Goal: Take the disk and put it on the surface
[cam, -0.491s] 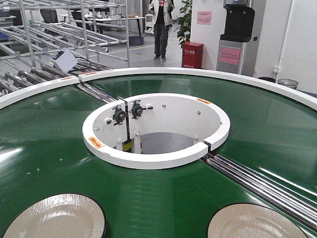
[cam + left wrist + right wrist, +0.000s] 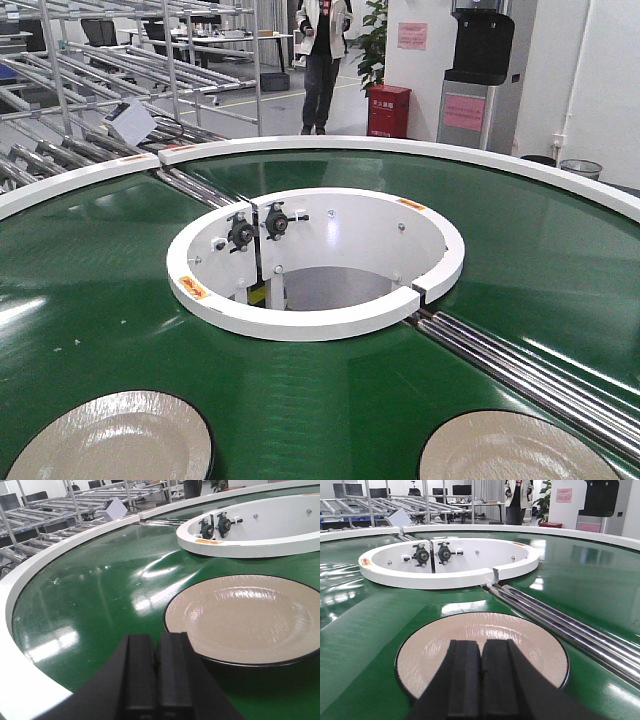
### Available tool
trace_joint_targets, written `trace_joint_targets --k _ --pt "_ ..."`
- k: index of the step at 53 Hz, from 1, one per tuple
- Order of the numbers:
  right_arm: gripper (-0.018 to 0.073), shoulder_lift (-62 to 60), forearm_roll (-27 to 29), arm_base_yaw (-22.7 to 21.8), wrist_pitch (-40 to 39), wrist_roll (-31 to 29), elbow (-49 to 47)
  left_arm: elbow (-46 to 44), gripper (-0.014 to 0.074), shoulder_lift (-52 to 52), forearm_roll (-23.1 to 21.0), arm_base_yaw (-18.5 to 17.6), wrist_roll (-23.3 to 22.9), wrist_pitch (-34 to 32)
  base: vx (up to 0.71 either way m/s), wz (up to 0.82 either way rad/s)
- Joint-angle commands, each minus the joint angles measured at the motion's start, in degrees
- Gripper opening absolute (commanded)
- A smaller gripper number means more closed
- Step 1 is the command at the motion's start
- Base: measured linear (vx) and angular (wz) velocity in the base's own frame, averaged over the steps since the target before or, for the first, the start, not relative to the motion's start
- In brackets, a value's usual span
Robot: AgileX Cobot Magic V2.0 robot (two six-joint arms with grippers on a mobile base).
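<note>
Two beige disks with dark rims lie on the round green conveyor belt (image 2: 90, 300). One disk (image 2: 115, 440) is at the near left and the other disk (image 2: 515, 450) at the near right. In the left wrist view my left gripper (image 2: 156, 637) is shut and holds nothing, just left of the near edge of the left disk (image 2: 245, 617). My right gripper (image 2: 481, 642) is also shut and holds nothing. It hangs over the near part of the right disk (image 2: 480, 625). The surface is in view.
A white inner ring (image 2: 310, 325) with bearings surrounds the belt's central hole. Steel rollers (image 2: 530, 375) cross the belt at the right, close to the right disk. A white outer rim (image 2: 20, 690) bounds the belt. Metal racks (image 2: 120, 60) and a standing person (image 2: 322, 60) are behind.
The person at the back has shifted slightly. The disks and the belt look the same as before.
</note>
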Motion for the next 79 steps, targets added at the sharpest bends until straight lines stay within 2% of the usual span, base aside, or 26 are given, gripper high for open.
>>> trace_joint_targets --k 1,12,16,20,23,28,31,35,41,46,51,57,66,79 --pt "-0.0009 -0.66 -0.59 -0.2 -4.82 -0.45 1.07 0.64 -0.0001 -0.96 -0.26 -0.4 -0.17 -4.77 0.0 0.0" --pt "-0.0009 -0.66 -0.59 -0.2 -4.82 -0.45 1.07 0.64 -0.0001 -0.96 -0.26 -0.41 -0.17 -5.29 0.0 0.0" --pt "-0.0009 -0.66 -0.59 -0.22 -4.88 -0.45 1.07 0.24 -0.0001 -0.96 -0.26 -0.41 -0.17 -9.23 0.0 0.0" --pt "-0.0009 -0.66 -0.59 -0.22 -8.71 -0.59 1.02 0.19 -0.0001 -0.96 -0.26 -0.41 -0.17 -12.97 0.0 0.0" --pt "-0.0009 -0.66 -0.25 -0.22 -12.51 -0.59 1.02 0.07 -0.0001 -0.96 -0.26 -0.41 -0.31 -18.77 0.0 0.0" --pt "-0.0009 -0.66 0.42 -0.22 -16.98 -0.59 0.02 -0.18 -0.0001 -0.96 -2.29 -0.41 -6.32 -31.08 0.0 0.0" --pt "-0.0009 -0.66 1.36 -0.22 -16.86 -0.59 -1.92 -2.2 -0.0001 -0.96 -4.17 -0.41 -10.41 -33.48 0.0 0.0" --pt "-0.0009 -0.6 2.08 -0.22 -15.38 -0.67 -7.93 -8.43 -0.0001 -0.23 -4.2 -0.41 -11.45 -28.72 0.0 0.0" --pt "-0.0009 2.93 1.61 -0.22 -13.64 -3.34 -19.09 -20.51 -0.0001 5.1 -3.78 -0.41 -6.26 -18.8 0.0 0.0" --pt "-0.0009 11.52 1.56 -0.22 -11.34 -6.06 -29.94 -32.0 -0.0001 14.62 -3.84 -0.41 -2.54 -15.14 0.0 0.0" --pt "-0.0009 20.78 1.33 -0.22 -10.0 -8.03 -38.09 -43.03 -0.0001 27.03 -4.33 -0.41 -2.67 -12.16 0.0 0.0" --pt "-0.0009 32.79 1.38 -0.22 -10.75 -8.88 -44.75 -51.62 -0.0001 39.14 -4.33 -0.41 -2.67 -8.22 0.0 0.0" --pt "-0.0009 46.53 1.46 -0.22 -14.1 -8.17 -48.27 -55.71 -0.0001 49.85 -4.33 -0.41 -2.73 -6.51 0.0 0.0" --pt "0.001 55.09 1.65 -0.22 -17.06 -7.89 -48.27 -55.71 0.0025 53.82 -4.33 -0.59 -2.73 -6.05 0.0 0.0"
